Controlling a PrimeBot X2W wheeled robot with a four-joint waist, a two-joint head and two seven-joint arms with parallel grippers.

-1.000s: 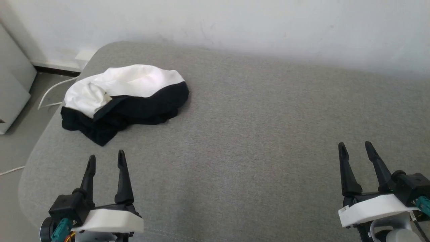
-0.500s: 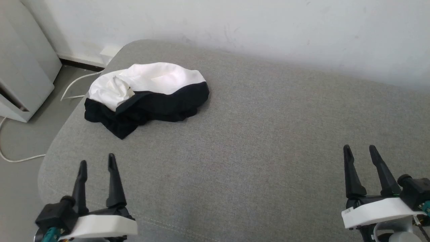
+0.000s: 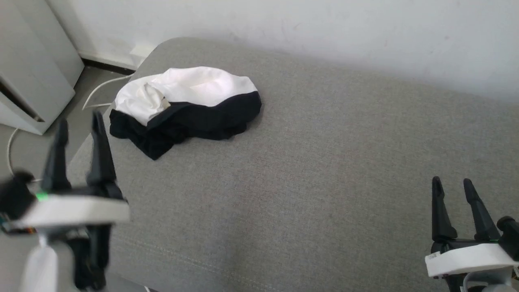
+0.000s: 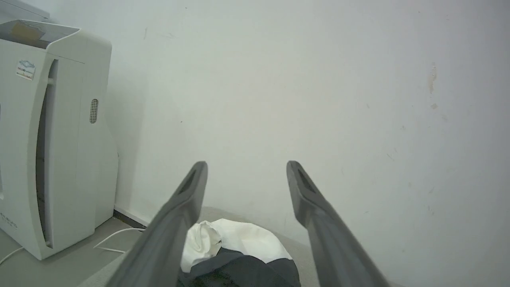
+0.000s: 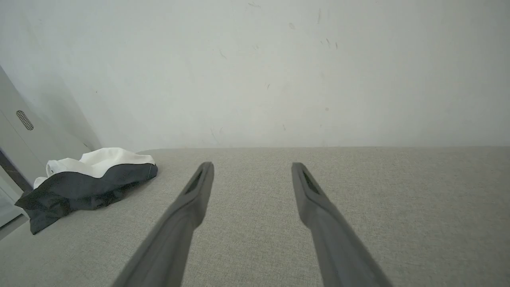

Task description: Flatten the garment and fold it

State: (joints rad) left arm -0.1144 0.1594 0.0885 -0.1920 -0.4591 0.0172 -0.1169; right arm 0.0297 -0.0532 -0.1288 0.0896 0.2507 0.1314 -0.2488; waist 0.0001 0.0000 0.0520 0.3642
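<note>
Garment (image 3: 184, 106) on cushion (image 3: 324, 182) (far left); wall (image 3: 324, 28) behind

The left gripper (image 4: 247, 165) has its two dark fingers spread wide, rising from 6 o'clock with nothing between the tips. Low between them, at 6 o'clock, the garment (image 4: 243, 247) lies in a crumpled heap, white above and dark below, on a grey padded surface (image 4: 305, 249). The pale wall (image 4: 318, 99) spans 12 to 3 o'clock. A tall white appliance (image 4: 59, 139) stands at 9 o'clock, with a white cable (image 4: 115, 239) on the floor (image 4: 71, 267) at 7 o'clock.
</note>
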